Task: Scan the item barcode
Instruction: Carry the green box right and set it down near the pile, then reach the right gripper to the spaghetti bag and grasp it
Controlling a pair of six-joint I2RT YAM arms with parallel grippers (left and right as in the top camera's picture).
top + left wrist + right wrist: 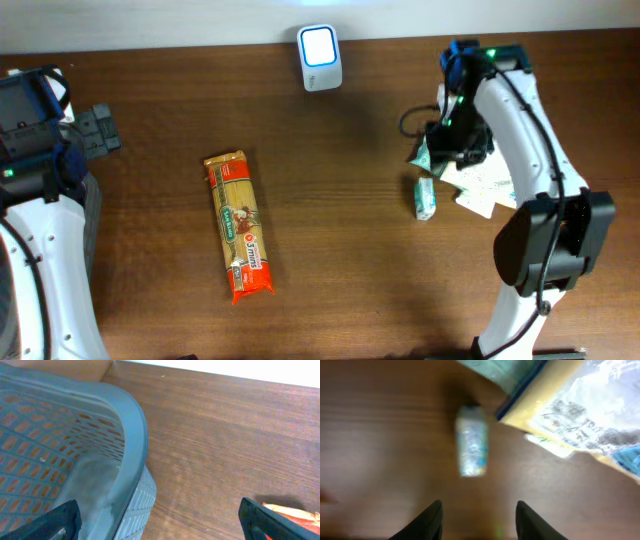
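The white barcode scanner stands at the back middle of the table, its screen lit. A small white-and-green pack lies flat on the wood, blurred in the right wrist view. My right gripper hangs above and just behind it, open, nothing between its fingers. A long orange pasta packet lies left of centre; its end shows in the left wrist view. My left gripper is at the far left, wide open and empty.
A heap of flat pouches and bags lies under the right arm, also in the right wrist view. A grey slotted basket sits right below the left gripper at the table's left edge.
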